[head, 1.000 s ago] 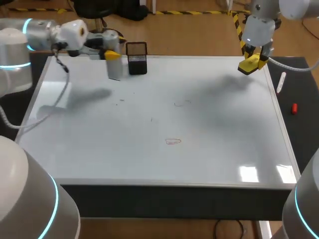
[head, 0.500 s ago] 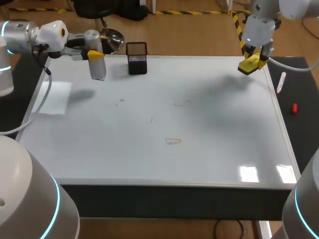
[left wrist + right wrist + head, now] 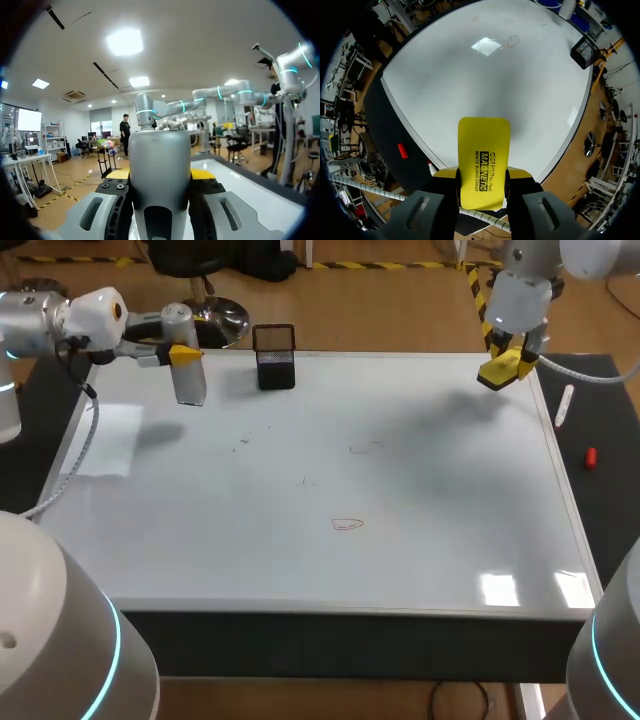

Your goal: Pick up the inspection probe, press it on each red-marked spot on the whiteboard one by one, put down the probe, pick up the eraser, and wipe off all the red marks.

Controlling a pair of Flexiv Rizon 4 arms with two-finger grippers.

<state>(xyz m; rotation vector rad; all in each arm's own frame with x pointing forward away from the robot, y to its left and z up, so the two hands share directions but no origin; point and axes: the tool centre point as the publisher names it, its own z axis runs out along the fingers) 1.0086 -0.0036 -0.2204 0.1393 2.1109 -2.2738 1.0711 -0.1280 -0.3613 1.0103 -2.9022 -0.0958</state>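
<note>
The left gripper (image 3: 184,355) is closed tight on the probe (image 3: 190,382), a grey tube. It holds the probe in the air over the far left part of the whiteboard (image 3: 200,530), near a black mesh cup (image 3: 274,362). The right gripper (image 3: 507,366) is closed on the yellow eraser (image 3: 484,161), one finger on each side. It hangs over the far right corner of the whiteboard. A red oval (image 3: 347,525) sits near the middle. A fainter red mark (image 3: 366,448) is farther back. A pen (image 3: 565,405) and a red cap (image 3: 591,458) lie beside the whiteboard on the right.
</note>
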